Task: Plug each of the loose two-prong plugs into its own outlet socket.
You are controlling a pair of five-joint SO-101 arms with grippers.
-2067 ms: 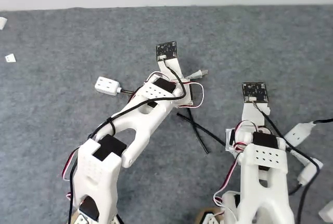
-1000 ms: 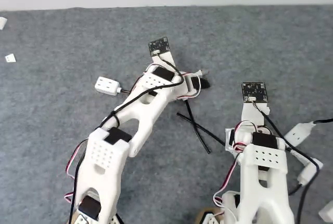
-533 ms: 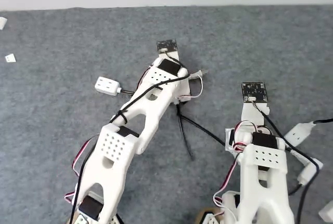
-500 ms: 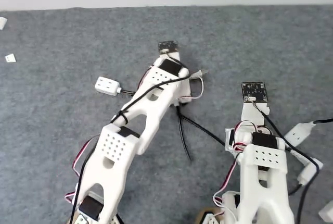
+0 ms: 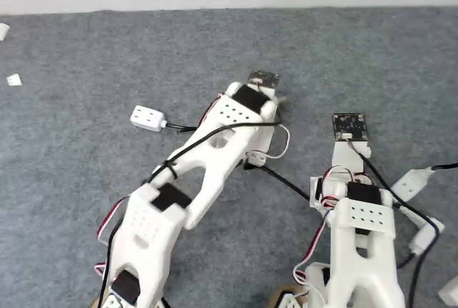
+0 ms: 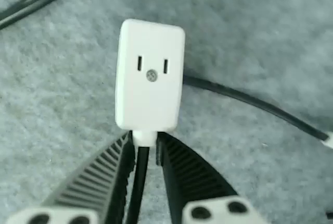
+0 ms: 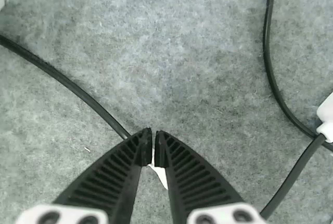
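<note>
Left arm (image 5: 215,150) swung toward the right jaws, carrying the outlet socket (image 6: 150,75), which the left jaws gripped by its cord neck just ahead of their tips; right jaws stayed closed, nothing plugged yet.

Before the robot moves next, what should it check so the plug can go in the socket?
1. The left gripper grips the white socket by its cord end: ok.
2. The socket's two slots are uncovered: ok.
3. The black cord beside the socket lies clear of the slots: ok.
4. The right gripper has a plug ready: cannot tell. It is shut over the grey carpet, with just a small white bit at its tips.
5. The other socket block sits free on the carpet: ok.
</note>
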